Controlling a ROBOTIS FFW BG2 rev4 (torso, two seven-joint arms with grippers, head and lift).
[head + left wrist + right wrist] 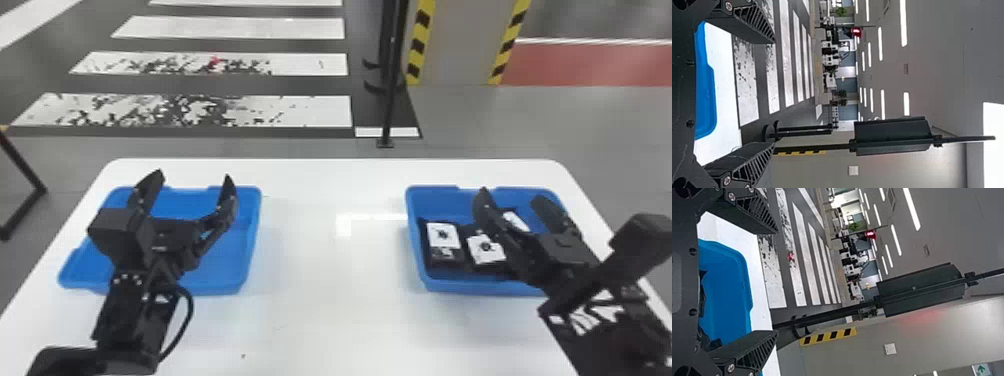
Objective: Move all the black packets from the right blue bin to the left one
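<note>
Free room between blue bins [254,235]

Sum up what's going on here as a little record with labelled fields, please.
Table: white table with two blue bins
Left bin: bare blue bottom wherever the arm doesn't hide it
Right bin: holds black packets with white labels; exact count can't be told, as the arm hides part
Left fingers: open, nothing between them, seen against the left bin
Right fingers: open, seen against the right bin and partly covering the packets
Behind: black pole, striped floor
</note>
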